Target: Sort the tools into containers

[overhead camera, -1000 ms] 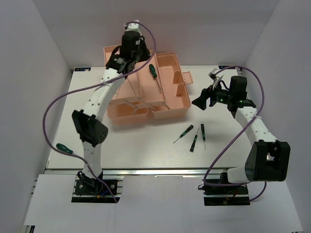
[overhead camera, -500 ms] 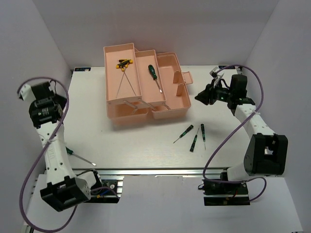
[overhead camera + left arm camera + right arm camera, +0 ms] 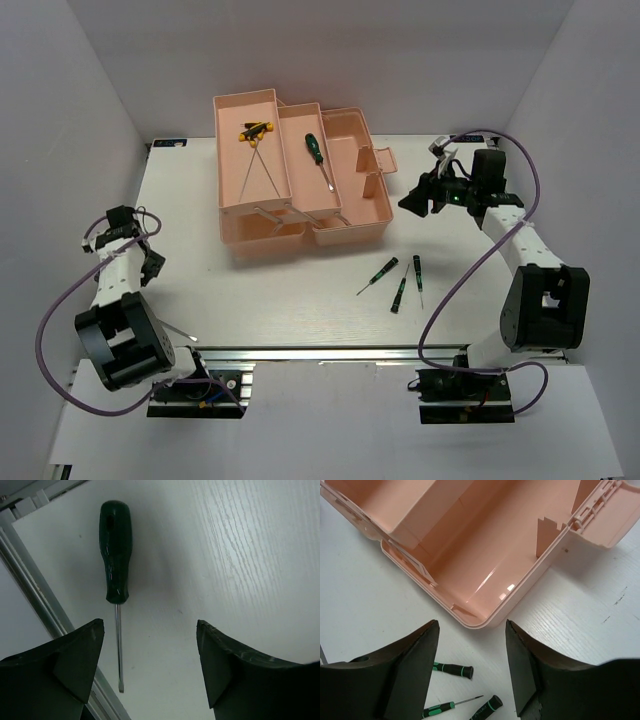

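Far to the left of the toolbox (image 3: 350, 195) and nearer the arms' bases, the left gripper (image 3: 148, 630) hangs over the table (image 3: 300, 310) with its fingers apart and nothing between them. Just below it a loose green screwdriver (image 3: 115, 570) lies flat by the table's edge rail, its handle pointing away from the fingers and its tip close to the left one without touching.

The toolbox stands open with its trays fanned out. In its leftmost, highest tray lie the thin rods (image 3: 256, 155), their yellow-and-black handles at the far end. In the tray to the right of that lies a stowed green screwdriver (image 3: 316, 150), set at a slant. The lowest compartment, on the right, shows bare in the right wrist view.

In front of the toolbox's right corner, three small screwdrivers (image 3: 400, 293) lie on the table, close together.

Just right of the toolbox, the right gripper (image 3: 471, 625) hovers facing that corner, its fingers spread and holding nothing.
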Robot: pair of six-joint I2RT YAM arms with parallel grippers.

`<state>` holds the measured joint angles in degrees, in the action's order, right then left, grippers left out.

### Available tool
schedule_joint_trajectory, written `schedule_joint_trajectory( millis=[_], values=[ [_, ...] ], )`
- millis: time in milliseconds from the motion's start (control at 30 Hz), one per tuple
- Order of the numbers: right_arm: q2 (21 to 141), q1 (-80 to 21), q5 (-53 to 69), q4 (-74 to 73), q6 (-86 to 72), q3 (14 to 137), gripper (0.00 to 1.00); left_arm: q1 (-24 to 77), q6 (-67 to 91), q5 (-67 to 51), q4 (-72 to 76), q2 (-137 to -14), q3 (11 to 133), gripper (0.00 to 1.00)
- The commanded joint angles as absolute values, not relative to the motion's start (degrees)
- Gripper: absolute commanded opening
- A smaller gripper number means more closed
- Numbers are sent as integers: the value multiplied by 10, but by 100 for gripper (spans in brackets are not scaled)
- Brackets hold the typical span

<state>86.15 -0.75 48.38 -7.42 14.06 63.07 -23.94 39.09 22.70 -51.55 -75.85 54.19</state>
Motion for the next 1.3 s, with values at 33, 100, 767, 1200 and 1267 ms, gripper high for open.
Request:
schedule_joint_trajectory(
  millis=[33,100,767,1200,1267],
  values=[
    [881,-6,501,-107,170,687,62,-242,342,278,-444,-797,531,84],
    [889,-6,502,-128,183,711,62,-243,324,294,-426,-822,521,84],
    [922,-6,513,-185,153,801,62,-340,264,179,-320,-883,434,55],
    [906,-6,552,-136,120,789,63,-361,251,-81,-246,-857,374,41],
    [903,-7,562,-133,119,788,63,-360,251,-133,-232,-853,365,39]
  ],
)
